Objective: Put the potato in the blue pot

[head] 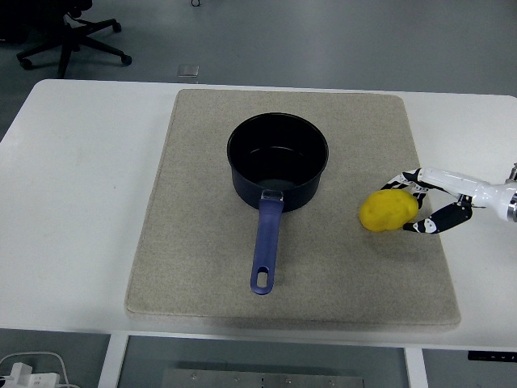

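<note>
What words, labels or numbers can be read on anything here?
None: no readable text shows anywhere.
The blue pot, the potato, the mat and the right hand carry no visible print.

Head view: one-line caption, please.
Right robot hand closes around the potato on the mat, right of the empty blue pot.

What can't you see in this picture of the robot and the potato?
- Right hand, head view: the picture's right edge cuts off the arm, and whether the fingers actually press the potato is too small to tell.
- Potato's right side: hidden by those fingers.
- Blue pot: its near wall hides part of the floor inside.
- Left arm: out of view.
- Office chair: cut off at the top edge.
</note>
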{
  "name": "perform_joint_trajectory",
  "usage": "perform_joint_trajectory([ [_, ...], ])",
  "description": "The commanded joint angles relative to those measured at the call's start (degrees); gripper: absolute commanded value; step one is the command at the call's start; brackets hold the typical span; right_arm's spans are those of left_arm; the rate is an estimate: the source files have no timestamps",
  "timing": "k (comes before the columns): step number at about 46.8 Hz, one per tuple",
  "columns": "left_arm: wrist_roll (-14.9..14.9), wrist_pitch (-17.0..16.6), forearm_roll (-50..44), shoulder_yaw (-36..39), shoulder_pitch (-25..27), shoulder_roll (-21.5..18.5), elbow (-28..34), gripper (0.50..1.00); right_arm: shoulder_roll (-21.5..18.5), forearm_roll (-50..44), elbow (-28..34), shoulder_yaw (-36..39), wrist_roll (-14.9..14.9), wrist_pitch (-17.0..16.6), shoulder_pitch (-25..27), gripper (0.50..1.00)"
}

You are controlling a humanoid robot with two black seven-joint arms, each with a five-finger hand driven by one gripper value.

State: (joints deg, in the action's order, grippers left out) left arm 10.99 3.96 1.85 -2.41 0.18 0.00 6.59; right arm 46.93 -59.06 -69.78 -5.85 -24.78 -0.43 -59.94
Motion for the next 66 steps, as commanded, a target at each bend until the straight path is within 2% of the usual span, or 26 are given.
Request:
perform_joint_trajectory([
  [1,0.00,0.00,0.00,-0.05,0.00,0.00,0.00,0.994,0.09,0.09,0.00,0.05,-0.01,-0.10,0.00,0.500],
  [14,0.00,0.00,0.00,0.04,0.00,0.00,0.00,0.994,0.44,0.53,0.08,0.84,-0.36,-0.71,-0.09,0.500],
  [36,0.00,0.00,0.00,0.04,0.00,0.00,0.00,0.994,1.06,3.25,1.23,1.19,-0.62,-3.79,-1.93,0.500],
  [53,0.00,0.00,0.00,0.04,0.00,0.00,0.00,0.994,2.73,7.21,2.63,1.19,-0.62,-7.75,-6.33,0.500],
  [66,0.00,0.00,0.00,0.04,0.00,0.00,0.00,0.994,4.22,10.72,5.00,1.10,-0.71,-12.14,-13.09,0.500],
])
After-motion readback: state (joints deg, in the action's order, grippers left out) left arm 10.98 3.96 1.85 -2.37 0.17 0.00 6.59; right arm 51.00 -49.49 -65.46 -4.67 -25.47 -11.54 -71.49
